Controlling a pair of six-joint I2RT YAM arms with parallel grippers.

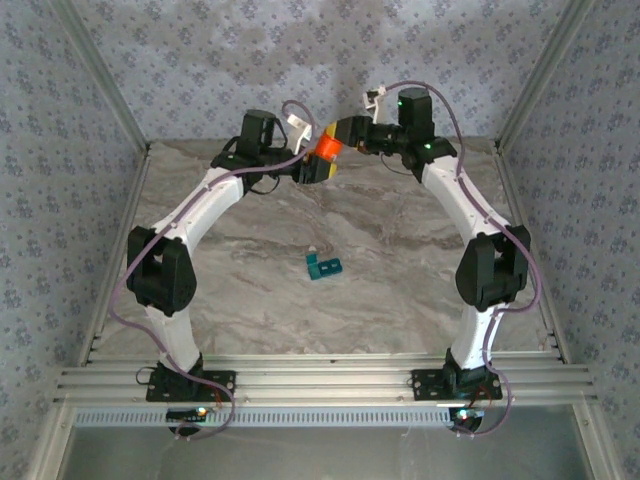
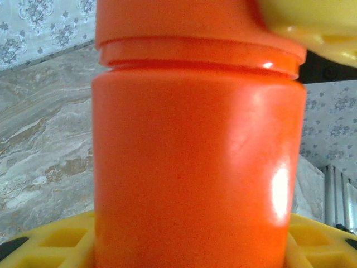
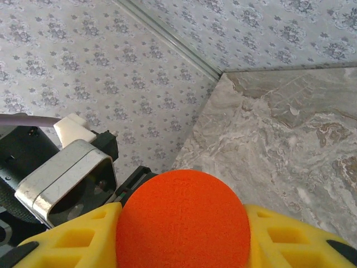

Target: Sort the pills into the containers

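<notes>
The marbled worktop (image 1: 400, 300) carries the containers (image 1: 323, 266), a teal strip lying alone about midway between the two arms; its long axis is seen to run roughly left to right, slightly skewed. Well beyond the containers, towards the far wall, the orange bottle (image 1: 322, 149) is held off the surface between both arms. The left end effector (image 1: 322, 168) is clamped on the bottle's body, its yellow fingers (image 2: 56, 245) pressed to the sides. The right end effector (image 1: 345, 133) is judged to be clamped on the cap (image 3: 181, 223), which is seen end-on between its pads. From either end effector the containers lie back towards the bases and lower down; neither arm is clearly nearer. No pills can be made out; no label, brand or writing can be read on bottle or strip.
</notes>
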